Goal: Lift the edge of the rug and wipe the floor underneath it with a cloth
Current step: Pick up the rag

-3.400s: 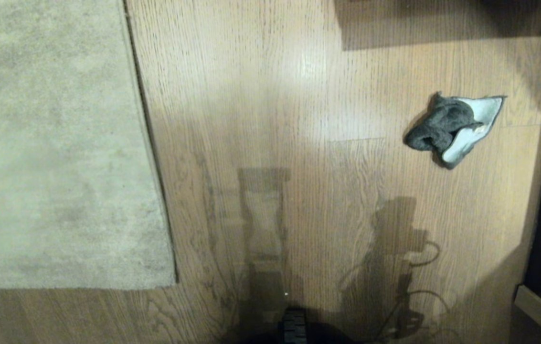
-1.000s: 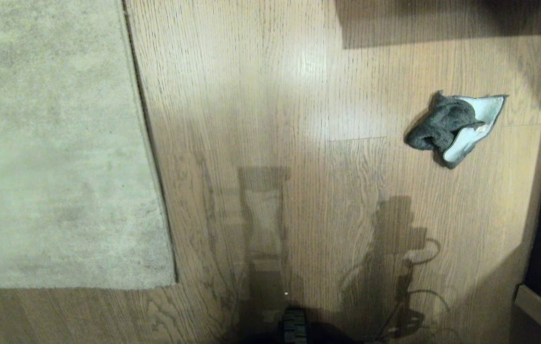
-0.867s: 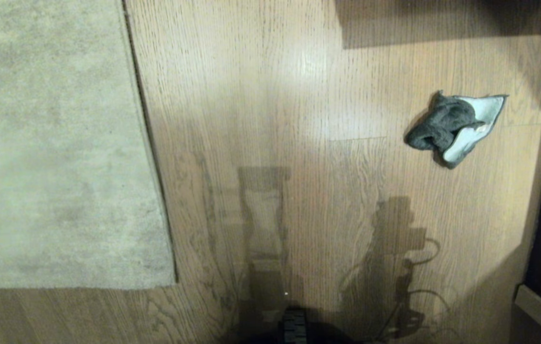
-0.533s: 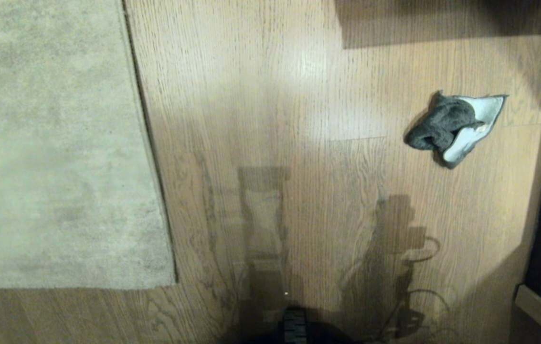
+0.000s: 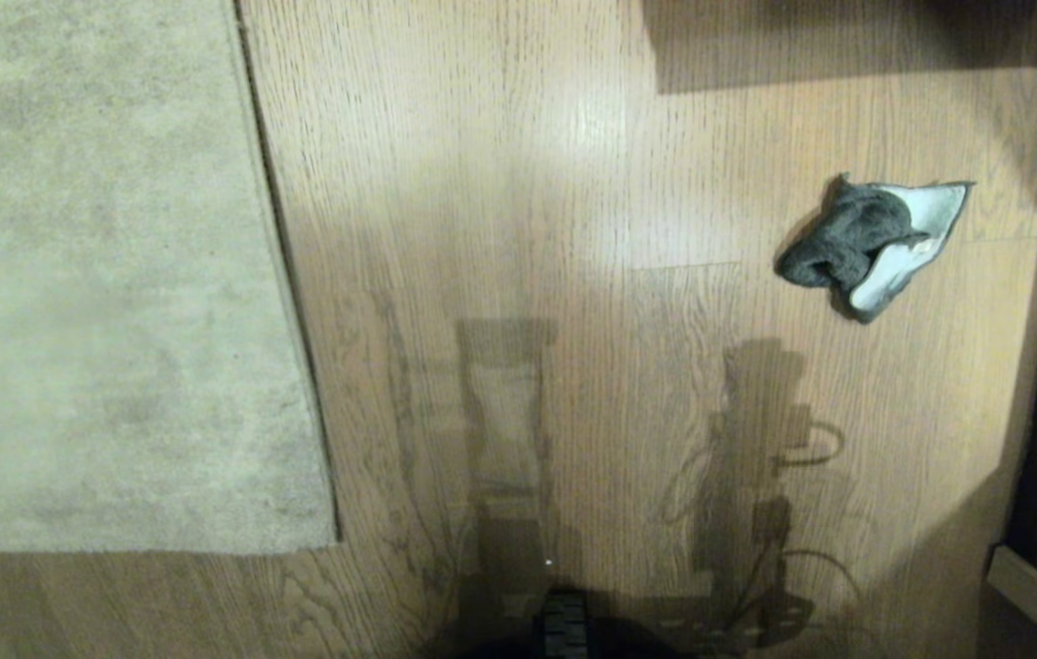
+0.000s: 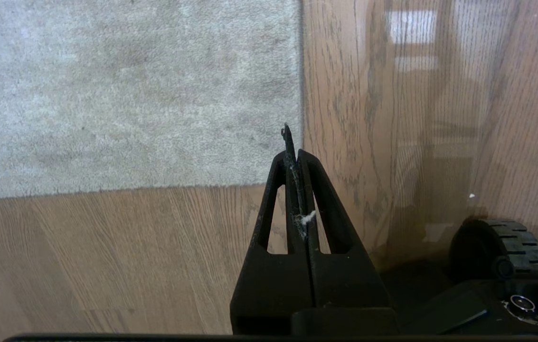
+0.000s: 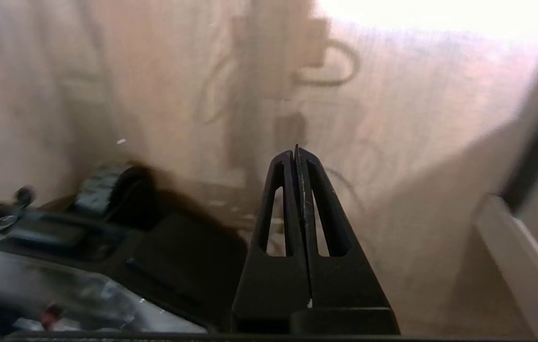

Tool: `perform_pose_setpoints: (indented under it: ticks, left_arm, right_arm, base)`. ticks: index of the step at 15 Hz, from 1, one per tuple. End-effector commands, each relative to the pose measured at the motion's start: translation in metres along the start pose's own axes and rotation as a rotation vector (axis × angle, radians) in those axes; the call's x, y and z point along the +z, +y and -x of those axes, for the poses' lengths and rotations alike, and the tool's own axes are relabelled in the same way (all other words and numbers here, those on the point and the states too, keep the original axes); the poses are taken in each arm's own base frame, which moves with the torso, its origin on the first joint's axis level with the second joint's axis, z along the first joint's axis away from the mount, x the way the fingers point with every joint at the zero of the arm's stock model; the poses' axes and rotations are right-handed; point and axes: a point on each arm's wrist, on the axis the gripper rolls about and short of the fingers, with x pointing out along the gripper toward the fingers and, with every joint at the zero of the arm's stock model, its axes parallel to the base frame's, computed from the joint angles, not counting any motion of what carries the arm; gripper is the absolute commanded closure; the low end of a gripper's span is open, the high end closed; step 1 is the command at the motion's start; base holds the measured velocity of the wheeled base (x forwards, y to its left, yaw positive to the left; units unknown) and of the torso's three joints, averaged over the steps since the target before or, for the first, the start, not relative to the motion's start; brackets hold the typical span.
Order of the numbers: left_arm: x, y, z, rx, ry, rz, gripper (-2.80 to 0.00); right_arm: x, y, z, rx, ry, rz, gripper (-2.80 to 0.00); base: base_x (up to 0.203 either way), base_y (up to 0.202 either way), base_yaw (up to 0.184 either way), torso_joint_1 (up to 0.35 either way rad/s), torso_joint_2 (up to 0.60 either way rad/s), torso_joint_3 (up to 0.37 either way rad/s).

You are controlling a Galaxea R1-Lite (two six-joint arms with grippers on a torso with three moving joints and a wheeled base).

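Carpet first: the big pale grey-beige short-pile rug [image 5: 106,275] is lying flat on the light brown wood plank floor [image 5: 518,183], looking heavy and floppy, so its thin bound rug edge [image 5: 285,275] is probably the grip. Well apart, the small fluffy grey-and-white cloth [image 5: 866,245] is sitting crumpled, soft, easily pinched. Left hand [image 6: 293,142] and right hand [image 7: 296,153] are both hanging pinched together, empty.

left gripper [image 6: 296,154] – jaws pressed together, held high | right gripper [image 7: 296,154] – jaws pressed together, held high
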Motion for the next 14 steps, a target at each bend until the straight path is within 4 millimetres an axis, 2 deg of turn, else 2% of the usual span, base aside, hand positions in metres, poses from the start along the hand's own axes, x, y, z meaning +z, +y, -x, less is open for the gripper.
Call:
perform_pose_setpoints:
  ticks: [1, 6, 14]
  left_arm:
    - [0.0, 0.0, 0.0, -0.002, 0.002, 0.0, 0.0]
    - [0.0, 0.0, 0.0, 0.0, 0.002, 0.0, 0.0]
    - [0.0, 0.0, 0.0, 0.0, 0.002, 0.0, 0.0]
  right_arm:
    - [0.009, -0.001, -0.013, 0.029, 0.059, 0.001, 0.0]
    - [0.03, -0.004, -0.047, 0.033, 0.079, 0.001, 0.0]
    - [0.044, -0.006, -0.093, 0.034, 0.093, 0.004, 0.0]
  base:
    - [0.0, 0.0, 0.0, 0.0, 0.0, 0.0]
    - [0.0, 0.0, 0.0, 0.0, 0.0, 0.0]
    - [0.0, 0.0, 0.0, 0.0, 0.0, 0.0]
